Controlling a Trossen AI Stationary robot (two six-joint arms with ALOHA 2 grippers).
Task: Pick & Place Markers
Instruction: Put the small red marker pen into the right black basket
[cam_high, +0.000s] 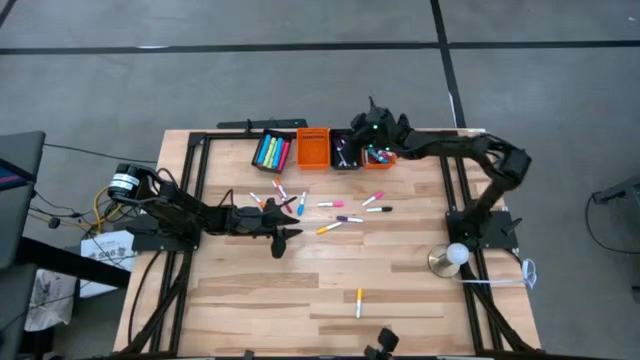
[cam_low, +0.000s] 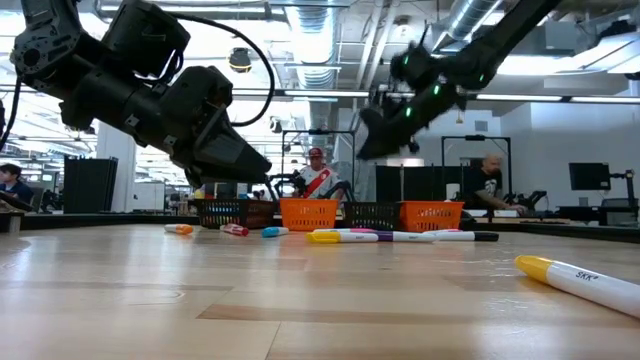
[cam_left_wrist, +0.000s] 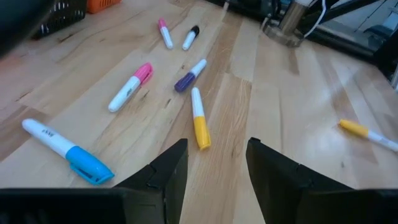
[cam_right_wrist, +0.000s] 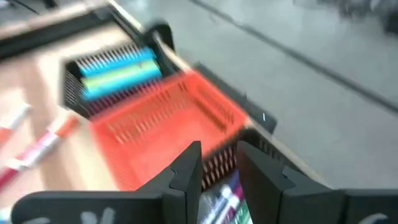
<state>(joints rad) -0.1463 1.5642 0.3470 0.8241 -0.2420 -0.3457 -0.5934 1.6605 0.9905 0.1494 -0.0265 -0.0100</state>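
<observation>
Grey concrete floor (cam_high: 300, 90) surrounds the pale wooden plank table (cam_high: 400, 280); silver ceiling ducts (cam_low: 470, 15) hang overhead, with seated people (cam_low: 315, 180) behind.

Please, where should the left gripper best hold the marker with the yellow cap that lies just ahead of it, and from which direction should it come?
Best guess: grip the yellow-capped white marker at mid-length, where cap meets white barrel, coming straight down from above. It lies flat on the wooden table, apart from the purple-capped marker, so both long sides are free. The open left gripper faces it almost end-on; the fingers should close across the barrel, not along it.

Markers (cam_high: 340, 212) pink, blue, yellow, purple — orange bin (cam_high: 313, 147), black bin (cam_high: 271, 151)
</observation>
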